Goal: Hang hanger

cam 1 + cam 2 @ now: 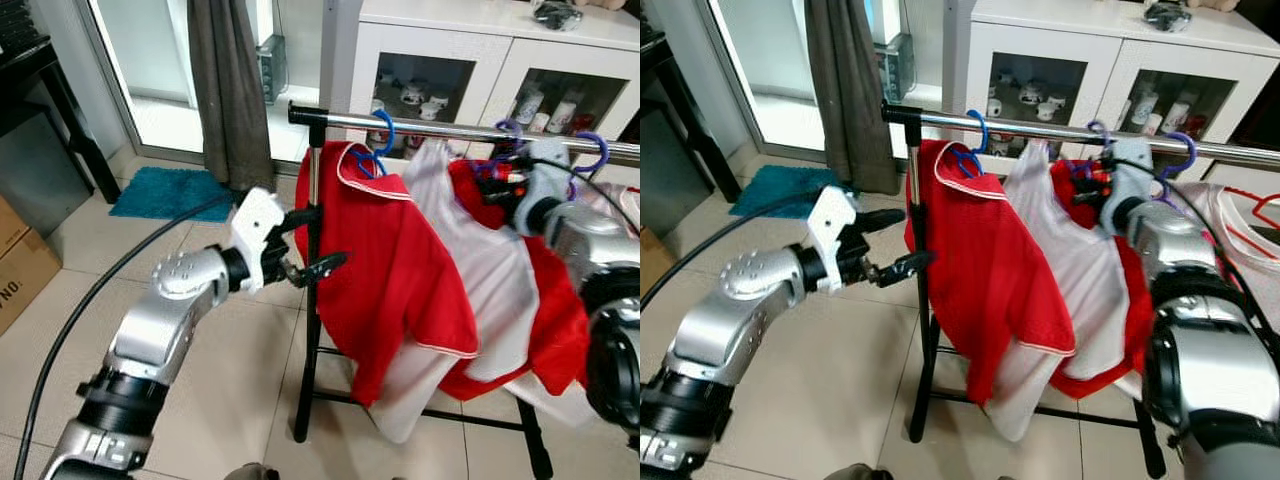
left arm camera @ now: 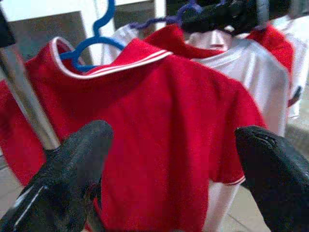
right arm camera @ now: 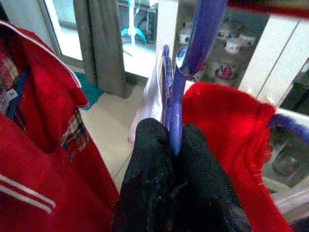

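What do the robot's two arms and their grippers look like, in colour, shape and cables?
Both arms are shiny silver shells with black joint rings. The left gripper has a white wrist block and two long black fingers; a thick black cable trails along that arm. The right gripper has a pale grey wrist and matt black, rounded fingers.

three hangers (image 1: 378,150) on one rail (image 1: 440,127), two red shirts (image 1: 390,270), two white shirts (image 1: 480,260), one teal mat (image 1: 170,193)
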### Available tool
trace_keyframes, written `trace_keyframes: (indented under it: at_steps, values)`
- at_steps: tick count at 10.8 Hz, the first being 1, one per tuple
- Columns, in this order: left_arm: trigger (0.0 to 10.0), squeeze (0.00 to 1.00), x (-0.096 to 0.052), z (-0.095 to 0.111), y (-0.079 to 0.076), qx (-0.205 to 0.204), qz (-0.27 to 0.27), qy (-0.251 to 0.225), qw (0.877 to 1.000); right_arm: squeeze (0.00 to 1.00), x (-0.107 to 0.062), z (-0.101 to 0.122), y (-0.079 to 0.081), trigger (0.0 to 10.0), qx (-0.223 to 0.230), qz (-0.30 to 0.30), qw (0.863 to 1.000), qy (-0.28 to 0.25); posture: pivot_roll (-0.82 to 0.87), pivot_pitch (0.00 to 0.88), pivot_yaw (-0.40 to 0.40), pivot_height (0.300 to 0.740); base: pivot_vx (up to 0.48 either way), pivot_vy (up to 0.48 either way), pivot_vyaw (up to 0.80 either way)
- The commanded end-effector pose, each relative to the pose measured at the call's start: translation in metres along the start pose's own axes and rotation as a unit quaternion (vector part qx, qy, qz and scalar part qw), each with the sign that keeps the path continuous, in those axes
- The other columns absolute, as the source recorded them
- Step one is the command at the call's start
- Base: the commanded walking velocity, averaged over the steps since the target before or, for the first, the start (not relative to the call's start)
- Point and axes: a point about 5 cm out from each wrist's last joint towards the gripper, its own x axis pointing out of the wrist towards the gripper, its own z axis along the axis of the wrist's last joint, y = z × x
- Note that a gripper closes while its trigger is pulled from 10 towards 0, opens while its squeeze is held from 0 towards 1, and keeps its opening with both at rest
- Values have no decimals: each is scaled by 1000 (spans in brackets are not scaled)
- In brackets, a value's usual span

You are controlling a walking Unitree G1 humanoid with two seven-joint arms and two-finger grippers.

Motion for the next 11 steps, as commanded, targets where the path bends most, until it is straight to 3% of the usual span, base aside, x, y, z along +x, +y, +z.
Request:
trace_keyframes:
  at_steps: [1,3,5,7,9,11]
  values:
    - [10000,0,0,-3,2,6,16,7,1000,0,-4,12,-6,0,-15,-11,999,-30,-139,0,19,740,0,0,0]
    - [10000,0,1,-3,2,10,34,4,999,0,-8,18,-5,0,-18,-10,998,-61,-143,0,21,740,0,0,0]
    - [10000,0,-3,-11,9,6,107,19,994,0,-24,19,-5,0,-29,2,997,-76,-145,0,12,740,0,0,0]
    - [10000,0,-7,-15,8,-10,157,1,988,0,-42,-3,7,0,-26,-6,997,-66,-142,0,-5,740,0,0,0]
    - [10000,0,-19,-30,6,-23,195,21,980,0,-66,-30,29,0,-23,-37,997,-64,-152,0,4,740,0,0,0]
    - [10000,0,-22,-34,2,-29,191,33,981,0,-73,-43,45,0,-24,-64,996,-51,-152,0,10,740,0,0,0]
